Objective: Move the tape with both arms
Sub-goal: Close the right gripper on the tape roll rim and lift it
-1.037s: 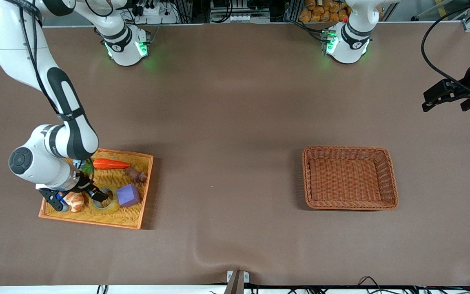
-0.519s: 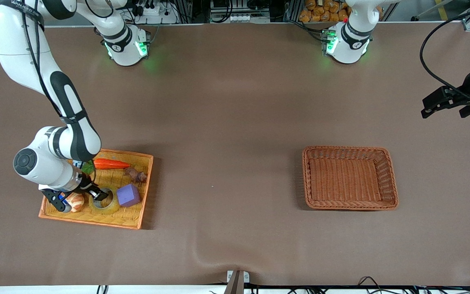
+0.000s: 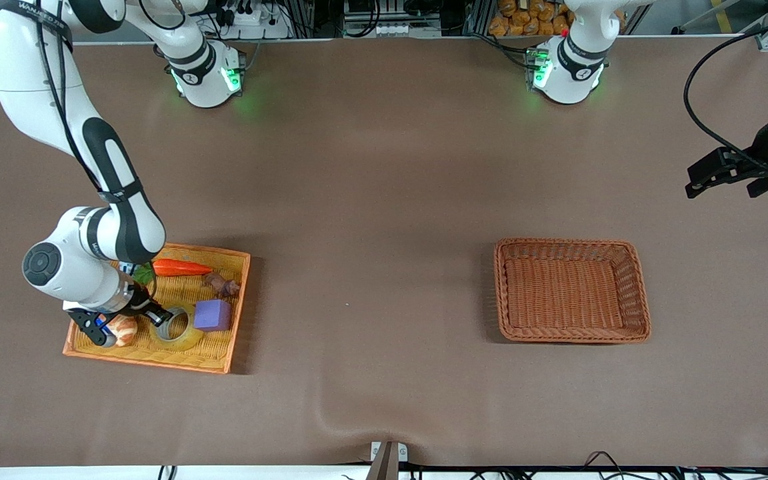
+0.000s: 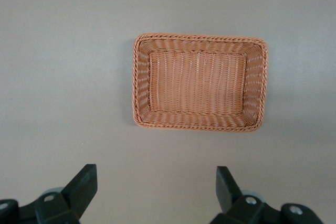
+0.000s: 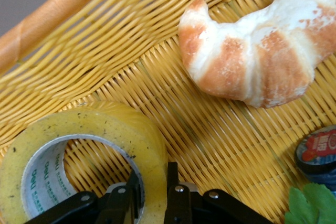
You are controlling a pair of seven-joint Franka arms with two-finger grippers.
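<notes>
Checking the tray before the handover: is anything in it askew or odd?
The tape is tipped up on one side, its wall pinched by the shut right pincer, leaning by the purple cube. The left pincer waits open over bare table.

Yellowish translucent plastic tape roll point(image 5: 84, 150): glossy outer face with dark specks, grey printed inner core. Yellow woven wicker tray point(image 5: 121, 40): shiny strands, smooth orange rim. Golden-brown croissant point(image 5: 262, 51): matt, floury crust. Reddish-brown woven wicker basket point(image 4: 199, 82): ribbed, braided rim. Brown table covering point(image 3: 371, 200): matt, cloth-like, wrinkled at the camera's edge. Purple cube point(image 3: 212, 315): matt, foam-like.
</notes>
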